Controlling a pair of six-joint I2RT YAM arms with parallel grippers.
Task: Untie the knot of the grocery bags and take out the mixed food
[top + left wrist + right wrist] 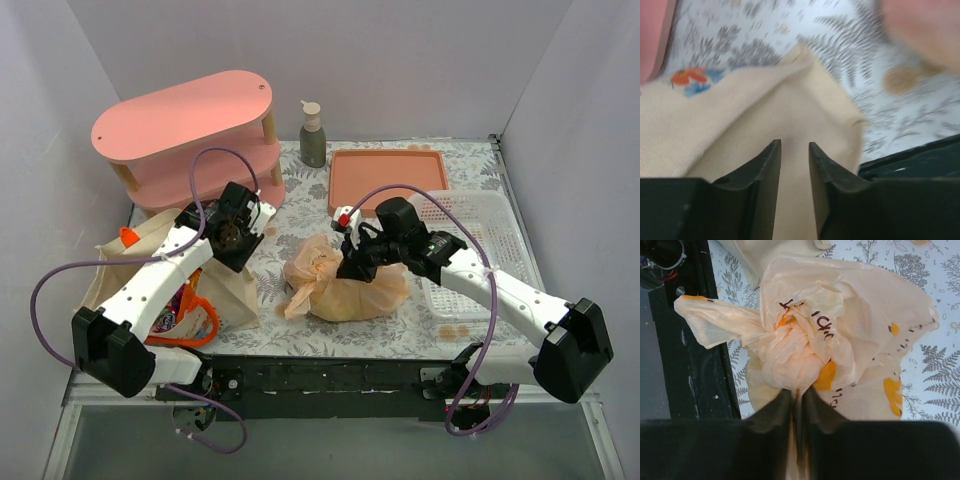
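Your overhead view is bright and evenly lit, apparently from above; only soft shadows fall on the white fern-printed worktop (300, 195). Your left wrist view is the poorest: its top right corner smears into a pink blur, and the cream canvas tote bag (740, 115) looks slightly soft. Your right wrist view renders the crinkly tan plastic bag (840, 340) crisply, while the black right hand (797, 390) is dark and defocused.

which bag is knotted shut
The tan plastic bag at mid-table: its top is twisted into a knot, and the right gripper pinches it there. The canvas tote on the left shows no knot.
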